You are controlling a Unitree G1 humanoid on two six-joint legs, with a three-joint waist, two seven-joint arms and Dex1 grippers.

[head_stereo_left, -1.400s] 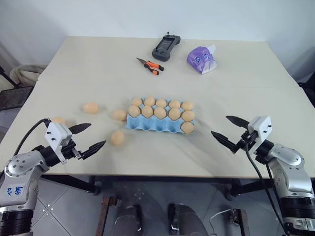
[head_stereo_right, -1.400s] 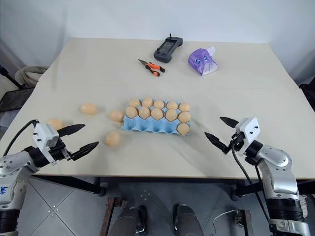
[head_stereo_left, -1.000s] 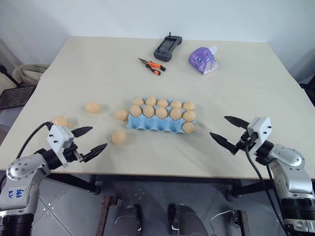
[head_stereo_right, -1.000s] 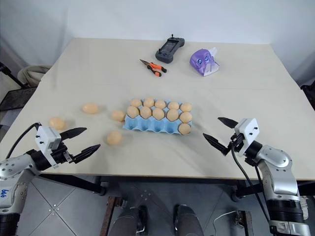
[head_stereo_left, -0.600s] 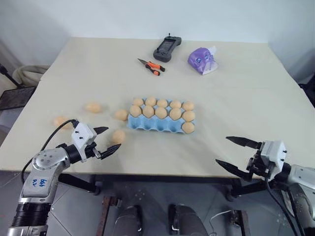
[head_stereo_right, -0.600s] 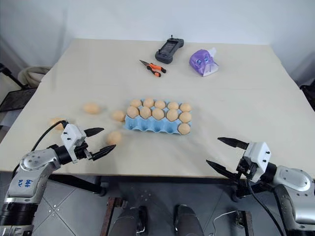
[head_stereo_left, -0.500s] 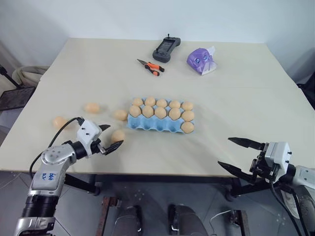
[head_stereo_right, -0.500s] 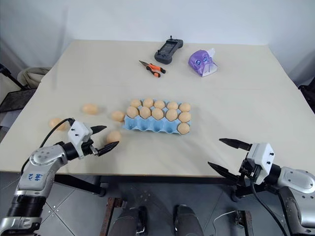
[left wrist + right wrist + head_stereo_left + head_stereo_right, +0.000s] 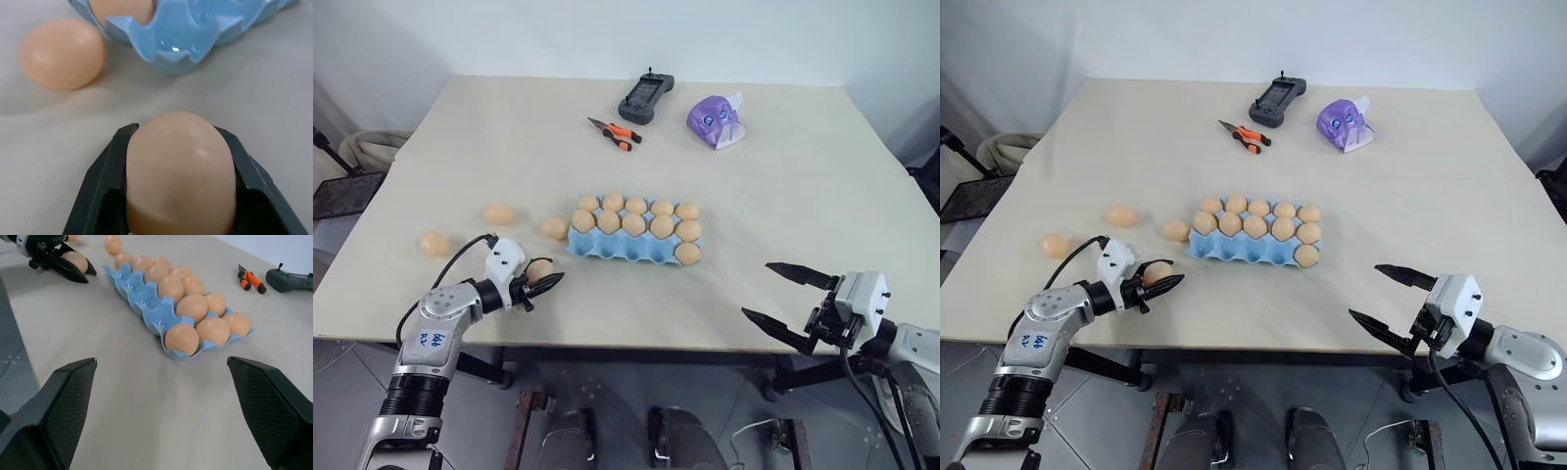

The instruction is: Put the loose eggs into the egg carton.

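Note:
My left gripper (image 9: 544, 275) is shut on a tan egg (image 9: 181, 171) low over the table, just left of the light blue egg carton (image 9: 607, 251). Its black fingers (image 9: 105, 181) clamp both sides of the egg. The carton's two back rows hold eggs, and one more sits in the front row's right-end cup. Three loose eggs lie on the table to the left: one (image 9: 554, 228) by the carton's left end, one (image 9: 497, 214) further left, one (image 9: 434, 243) nearest the left edge. My right gripper (image 9: 756, 288) hangs open and empty at the table's front right edge.
At the far side of the table lie a black handheld controller (image 9: 644, 95), orange-handled pliers (image 9: 613, 131) and a purple pouch (image 9: 715, 117). The table's front edge (image 9: 646, 345) runs just below both grippers.
My left gripper has moved forward and right to the egg nearest the carton's front left and has shut on it. The right gripper has drawn back toward the table's front edge, still open.

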